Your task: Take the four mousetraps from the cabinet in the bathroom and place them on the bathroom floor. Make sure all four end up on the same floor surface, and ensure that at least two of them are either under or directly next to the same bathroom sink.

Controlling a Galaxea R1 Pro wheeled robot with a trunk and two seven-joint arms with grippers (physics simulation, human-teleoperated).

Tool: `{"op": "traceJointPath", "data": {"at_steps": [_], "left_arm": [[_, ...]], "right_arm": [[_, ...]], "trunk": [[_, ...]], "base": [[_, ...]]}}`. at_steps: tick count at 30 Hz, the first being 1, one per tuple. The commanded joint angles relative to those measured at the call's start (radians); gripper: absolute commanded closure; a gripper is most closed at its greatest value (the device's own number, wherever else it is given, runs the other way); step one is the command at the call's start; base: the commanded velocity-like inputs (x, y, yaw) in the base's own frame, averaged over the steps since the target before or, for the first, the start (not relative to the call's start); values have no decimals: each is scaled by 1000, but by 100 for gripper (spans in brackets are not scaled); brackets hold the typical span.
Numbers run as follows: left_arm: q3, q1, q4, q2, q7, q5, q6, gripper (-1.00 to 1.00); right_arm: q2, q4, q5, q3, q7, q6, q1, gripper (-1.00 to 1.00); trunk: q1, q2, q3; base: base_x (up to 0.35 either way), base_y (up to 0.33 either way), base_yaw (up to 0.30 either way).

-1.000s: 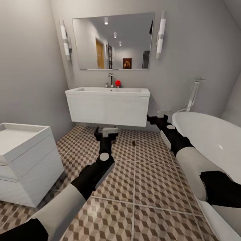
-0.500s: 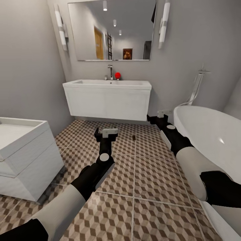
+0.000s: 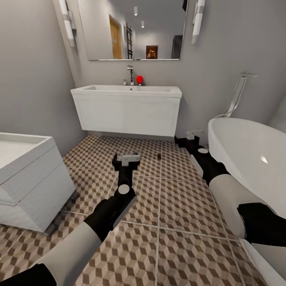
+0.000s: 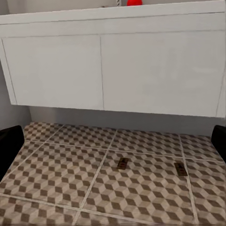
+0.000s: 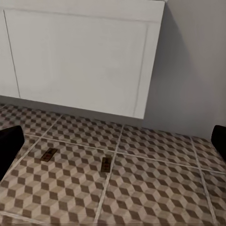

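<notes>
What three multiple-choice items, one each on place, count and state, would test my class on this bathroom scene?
1. Where do the mousetraps lie?
A. on the sink top
B. on the floor in front of the sink
C. in the bathtub

2. How many mousetraps show on the floor in the wrist views?
A. two
B. four
C. none

3. How is the left gripper?
A. shut on a mousetrap
B. shut, empty
C. open, empty

Answers: 1 B, the mousetraps rest on the floor tiles before the sink. 2 A, the left wrist view and the right wrist view each show two. 3 C, the left gripper has its fingers apart at the edges of its wrist view, nothing between them.
</notes>
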Motion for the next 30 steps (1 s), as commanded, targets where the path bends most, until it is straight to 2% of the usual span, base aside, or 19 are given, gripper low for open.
{"op": "traceJointPath", "data": {"at_steps": [1,13,30], "left_arm": [[-4,-1,0,1,5,10,-4,-100],[-4,-1,-2,1,6,9,-5,-100],[-4,1,-18,2,6,8,-5,-100]], "right_arm": [[-1,0,-3,4,1,-1,-1,-100],[-1,0,-3,4,1,-1,-1,-100],[-1,0,-3,4,1,-1,-1,-100]], "trunk": [[0,-1,-5],[6,-4,-51],[6,-4,-51]], "base": [[0,0,0],[0,0,0],[0,0,0]]}}
